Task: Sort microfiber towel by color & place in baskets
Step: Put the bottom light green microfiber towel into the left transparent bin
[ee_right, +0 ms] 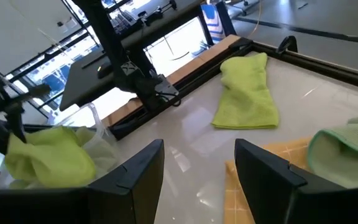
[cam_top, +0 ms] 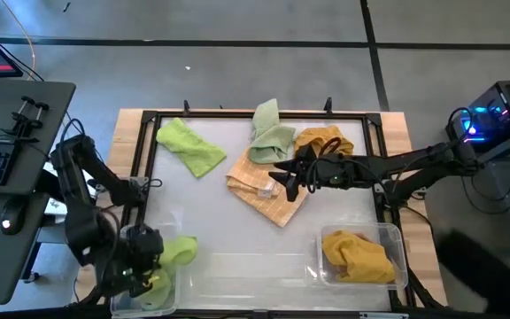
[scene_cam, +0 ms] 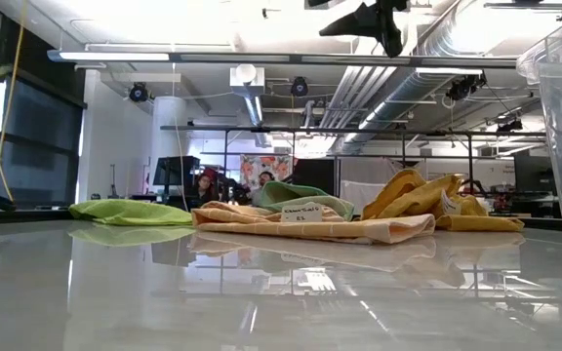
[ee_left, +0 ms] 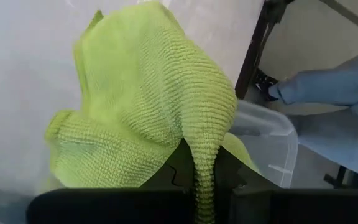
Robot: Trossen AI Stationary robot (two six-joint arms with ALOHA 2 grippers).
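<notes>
While the left end effector [cam_top: 146,266] pinches a bright lime-green microfiber towel [cam_top: 173,252] over the clear plastic basket [cam_top: 144,297] at the table's [cam_top: 211,213] near-left corner, it should lower until the draped cloth clears the rim, then let go. The right end effector [cam_top: 283,177], fingers spread and empty, hovers above the pale orange towel [cam_top: 264,190] mid-table.

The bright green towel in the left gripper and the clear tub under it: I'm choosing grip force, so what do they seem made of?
The bright green towel looks like soft knitted microfiber, matte: a fine looped weave shows, and it drapes limply from the left gripper. The clear rectangular tub seems to be thin rigid plastic, glossy and see-through, with a rounded rim.
</notes>
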